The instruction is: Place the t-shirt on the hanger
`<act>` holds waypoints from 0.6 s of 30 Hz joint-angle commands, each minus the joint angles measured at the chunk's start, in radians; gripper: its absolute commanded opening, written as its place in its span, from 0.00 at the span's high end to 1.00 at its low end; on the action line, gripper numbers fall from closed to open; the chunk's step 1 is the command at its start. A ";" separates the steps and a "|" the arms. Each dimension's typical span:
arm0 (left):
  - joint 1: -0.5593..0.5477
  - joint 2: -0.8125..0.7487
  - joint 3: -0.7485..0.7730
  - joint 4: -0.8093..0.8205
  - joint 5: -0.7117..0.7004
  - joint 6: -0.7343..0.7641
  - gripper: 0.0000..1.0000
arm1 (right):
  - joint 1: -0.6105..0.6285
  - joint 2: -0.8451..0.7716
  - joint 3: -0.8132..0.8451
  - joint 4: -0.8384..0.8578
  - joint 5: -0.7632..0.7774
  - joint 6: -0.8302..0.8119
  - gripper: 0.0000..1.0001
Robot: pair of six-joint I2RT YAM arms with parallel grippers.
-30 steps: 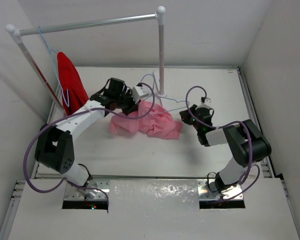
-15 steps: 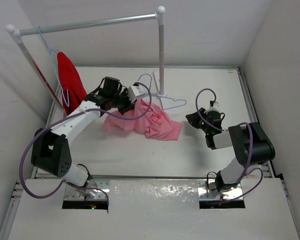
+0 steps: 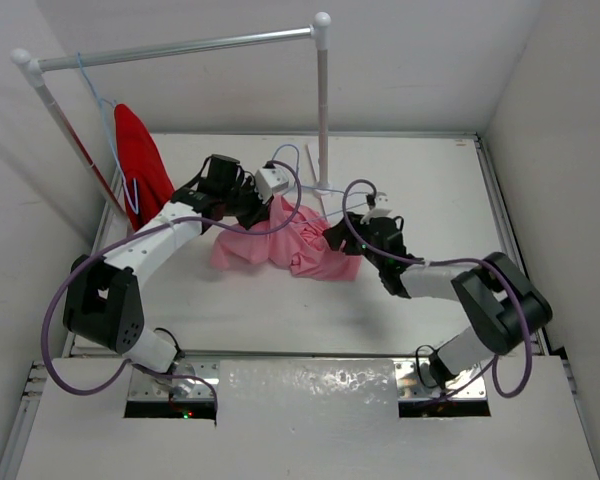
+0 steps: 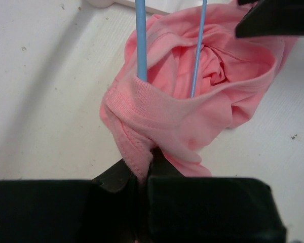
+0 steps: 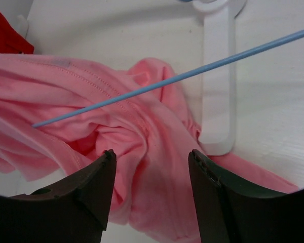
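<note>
Pinching the hem of the t-shirt [image 4: 192,121], my left end effector [image 4: 142,174] is clenched on cloth. The hanger [image 4: 141,40] reaches into the bunched opening on the counter [image 3: 280,300]. My right end effector [image 5: 152,167] hangs released above it. I fear a careless tug slides the wire out.

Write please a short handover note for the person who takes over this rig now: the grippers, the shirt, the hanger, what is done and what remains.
The left gripper is shut on a hemmed edge of the pink t-shirt.
The right gripper is open just above the crumpled shirt and holds nothing.
Two wires of the hanger pass into the shirt's opening; the hook and one shoulder are outside the cloth.
Done: the hanger is partly inside the shirt.
Left: the shirt is bunched, so it probably has to be spread over both hanger shoulders.
</note>
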 commanded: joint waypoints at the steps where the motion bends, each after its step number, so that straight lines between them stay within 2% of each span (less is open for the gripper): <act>1: 0.006 -0.005 0.001 0.054 0.026 -0.020 1.00 | 0.040 0.082 0.096 0.020 -0.020 0.024 0.43; 10: 0.004 -0.028 -0.007 0.074 0.003 -0.035 1.00 | 0.090 0.219 0.173 -0.065 -0.043 0.034 0.44; 11: 0.006 -0.028 -0.005 0.078 0.003 -0.040 1.00 | 0.093 0.225 0.176 -0.065 -0.042 0.030 0.49; 13: 0.006 -0.025 -0.002 0.083 -0.004 -0.045 1.00 | 0.094 0.239 0.187 -0.116 -0.040 0.031 0.66; 14: 0.006 -0.026 0.002 0.083 -0.006 -0.046 1.00 | 0.085 0.247 0.179 -0.117 -0.043 0.042 0.83; 16: 0.007 -0.031 0.004 0.072 -0.014 -0.037 1.00 | 0.059 0.239 0.112 -0.067 -0.043 0.093 0.99; 18: 0.007 -0.040 0.002 0.059 -0.023 -0.003 1.00 | -0.005 0.192 0.020 -0.004 -0.022 0.135 1.00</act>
